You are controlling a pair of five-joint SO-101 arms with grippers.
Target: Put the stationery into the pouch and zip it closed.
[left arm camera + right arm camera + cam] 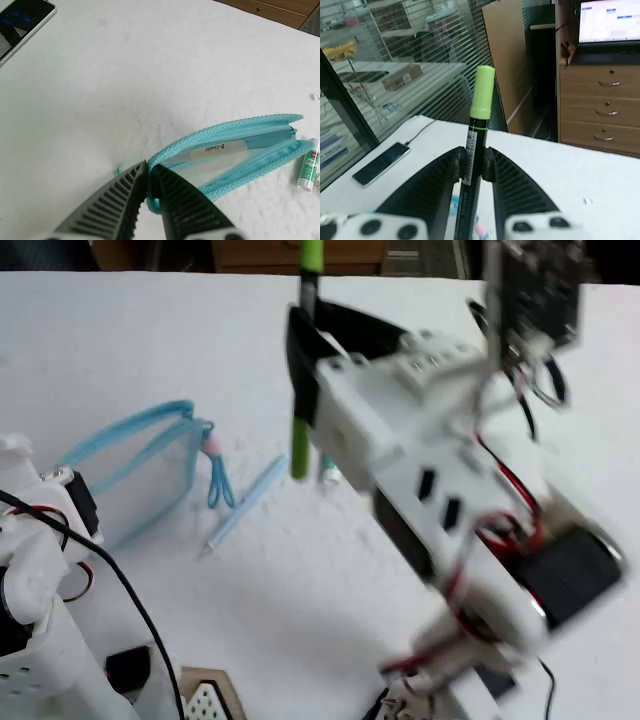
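Right now I am holding a black-bodied marker with a lime-green cap in the right jaws. They are clamping its barrel and standing it upright, high over the middle of the white tabletop. The left jaws are pinching shut on one end of the light-blue zipped pouch with clear sides. It is lying near the tabletop's left edge with its zip open and a white pen inside.

I am judging the step in hand to be getting the marker into that open mouth. To do it well, I am planning to tip the marker until it is running along the line of the zip. I would lead with its lower end and open the right jaws only once most of the barrel is past the teeth. The left jaws should be pinning the pouch meanwhile, so that it is not sliding away.

A pale-blue pen is lying just beside the pouch, toward the middle of the tabletop. A green-and-white glue stick is sitting near the pouch's far end. Both are waiting their turn, and I am minding not to sweep them aside. The zip pull with its pink bead and blue loop is trailing at that end and could be snagging the marker tip. A dark smartphone is lying near an edge, well apart.
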